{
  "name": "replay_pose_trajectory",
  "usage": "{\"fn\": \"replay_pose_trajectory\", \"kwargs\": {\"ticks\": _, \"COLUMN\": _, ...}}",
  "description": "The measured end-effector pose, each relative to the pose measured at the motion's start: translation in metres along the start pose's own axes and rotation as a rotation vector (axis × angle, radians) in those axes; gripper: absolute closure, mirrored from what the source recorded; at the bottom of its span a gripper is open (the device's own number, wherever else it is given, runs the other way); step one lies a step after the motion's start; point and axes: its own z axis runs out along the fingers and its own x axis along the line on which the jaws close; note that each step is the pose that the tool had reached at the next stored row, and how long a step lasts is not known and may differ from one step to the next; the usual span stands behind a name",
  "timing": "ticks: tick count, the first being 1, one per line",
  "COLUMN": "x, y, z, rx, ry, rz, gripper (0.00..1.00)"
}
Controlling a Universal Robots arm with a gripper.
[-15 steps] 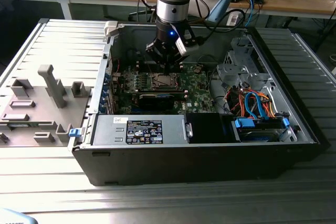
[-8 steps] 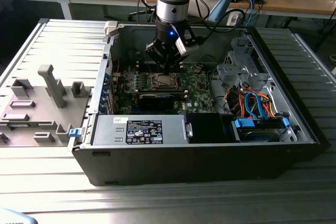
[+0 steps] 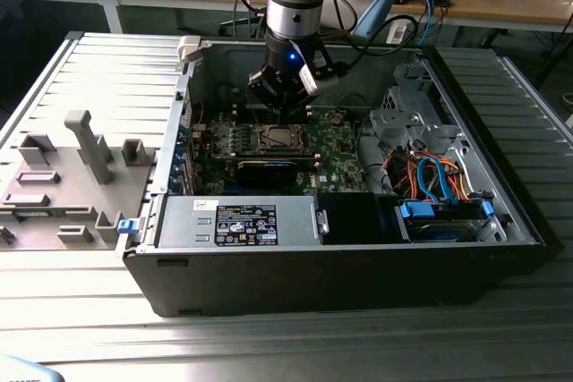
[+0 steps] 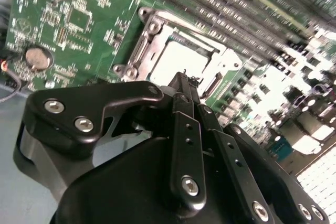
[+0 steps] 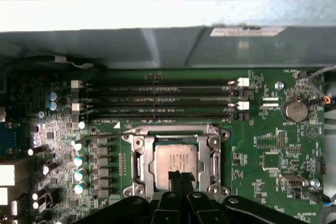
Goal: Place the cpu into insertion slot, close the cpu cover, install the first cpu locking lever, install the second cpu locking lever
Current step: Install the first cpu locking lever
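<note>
The gripper (image 5: 178,178), fingers pressed together, is held right above the cpu (image 5: 176,160), seated in the insertion slot (image 5: 137,162).

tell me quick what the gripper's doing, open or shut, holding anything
gripper: fingers shut together, tips empty, poised just over the cpu that sits in the insertion slot on the motherboard.
</note>
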Motion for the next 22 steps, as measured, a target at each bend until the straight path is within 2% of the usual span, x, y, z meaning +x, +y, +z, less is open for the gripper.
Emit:
{"fn": "replay_pose_trajectory", "kwargs": {"ticks": 1, "x": 0.0, "y": 0.0, "z": 0.0, "rx": -0.0192, "ry": 0.0, "rz": 0.0, "gripper": 0.89}}
{"fn": "replay_pose_trajectory", "kwargs": {"ticks": 2, "x": 0.0001, "y": 0.0, "z": -0.0003, "rx": -0.0238, "ry": 0.0, "rz": 0.0, "gripper": 0.89}}
{"fn": "replay_pose_trajectory", "kwargs": {"ticks": 7, "x": 0.0003, "y": 0.0, "z": -0.0011, "rx": -0.0239, "ry": 0.0001, "rz": 0.0, "gripper": 0.89}}
{"fn": "replay_pose_trajectory", "kwargs": {"ticks": 9, "x": 0.0003, "y": 0.0, "z": -0.0036, "rx": -0.0239, "ry": 0.0001, "rz": -0.003, "gripper": 0.89}}
{"fn": "replay_pose_trajectory", "kwargs": {"ticks": 20, "x": 0.0004, "y": 0.0, "z": -0.0039, "rx": -0.0238, "ry": 0.0001, "rz": -0.003, "gripper": 0.89}}
{"fn": "replay_pose_trajectory", "kwargs": {"ticks": 22, "x": 0.0035, "y": 0.0, "z": -0.0038, "rx": -0.0238, "ry": 0.0001, "rz": -0.003, "gripper": 0.89}}
